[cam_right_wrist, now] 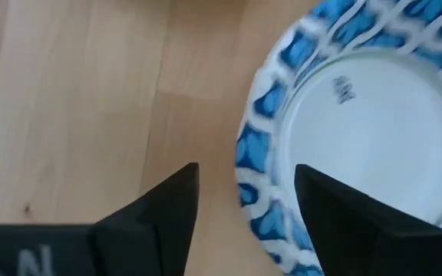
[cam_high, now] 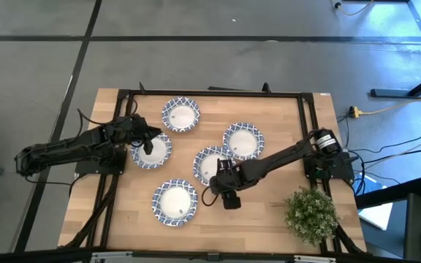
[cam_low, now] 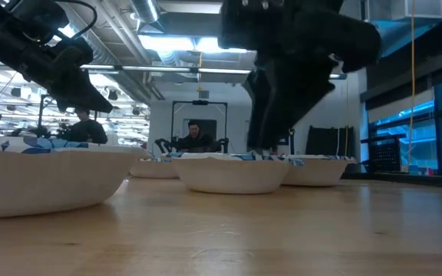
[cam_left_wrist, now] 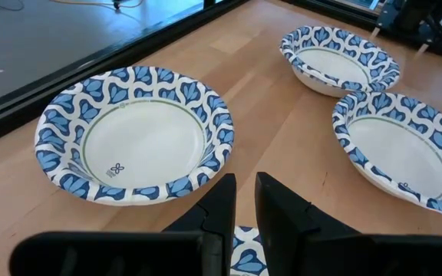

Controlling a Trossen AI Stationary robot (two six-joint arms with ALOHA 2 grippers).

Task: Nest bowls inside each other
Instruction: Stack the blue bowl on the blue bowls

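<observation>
While the left gripper (cam_high: 150, 143) hovers nearly closed above one paper bowl (cam_high: 152, 151), the right gripper (cam_high: 218, 174) hangs spread wide over another bowl's (cam_high: 212, 164) edge.

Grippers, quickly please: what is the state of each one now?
Left gripper: nearly closed, empty, above a bowl.
Right gripper: open, holding nothing.

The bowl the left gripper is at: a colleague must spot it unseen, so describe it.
Start at the wooden table in the high view and follow the left arm to its left gripper. The bowl lies directly beneath it. Alone among the five bowls in view, it is partly covered by that gripper.
</observation>
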